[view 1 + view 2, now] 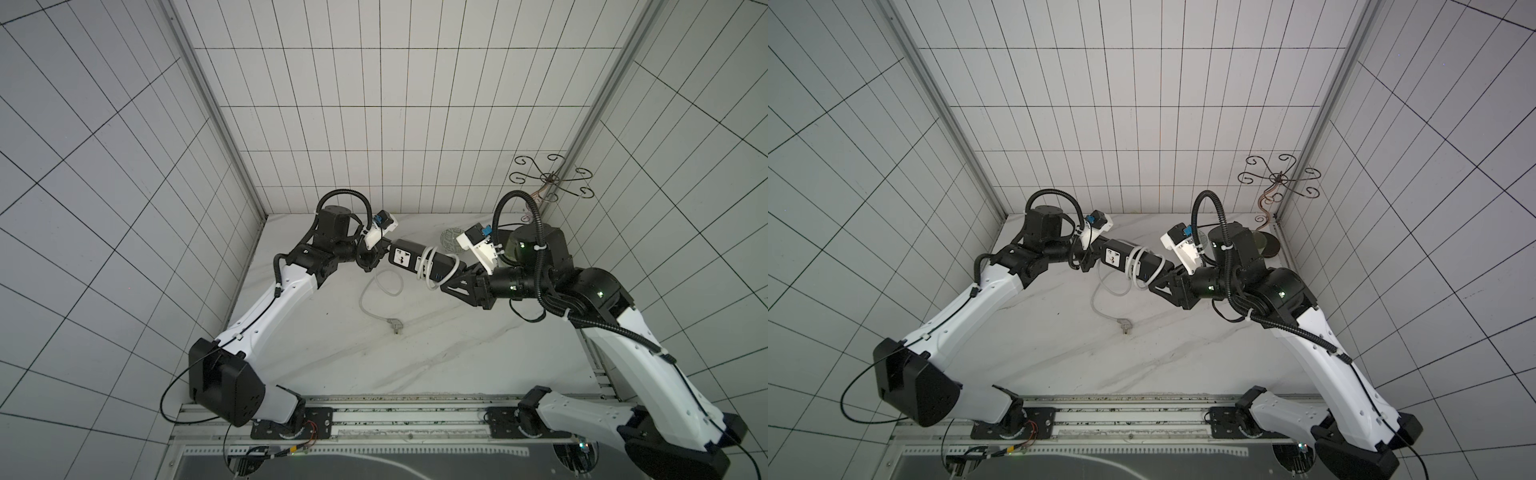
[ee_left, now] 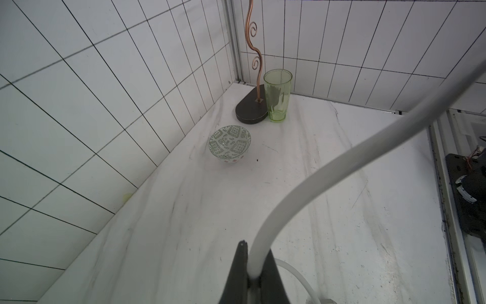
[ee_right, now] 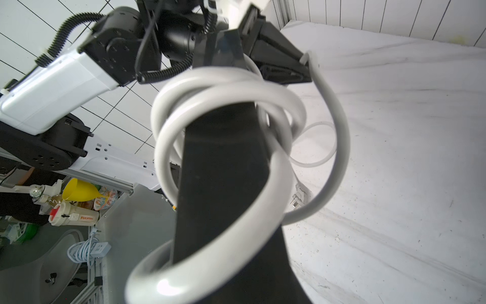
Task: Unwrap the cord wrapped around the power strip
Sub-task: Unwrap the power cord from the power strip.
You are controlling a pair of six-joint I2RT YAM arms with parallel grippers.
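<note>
The black power strip (image 1: 419,259) hangs above the table between both arms, white socket faces up. My right gripper (image 1: 452,277) is shut on its right end. The pale cord (image 1: 429,266) coils round the strip's middle in a few loose loops (image 3: 226,89). My left gripper (image 1: 383,249) sits at the strip's left end, shut on a stretch of the cord (image 2: 342,163). In the right wrist view its fingers (image 3: 284,52) pinch the cord just past the strip's far end. More cord lies looped on the table (image 1: 376,291), ending in the grey plug (image 1: 397,325).
A patterned bowl (image 2: 230,143), a green glass (image 2: 277,94) and a dark-based stand with a copper rod (image 2: 249,111) are in the back right corner. Tiled walls close in the marble table (image 1: 457,357) on three sides. A rail runs along the front edge.
</note>
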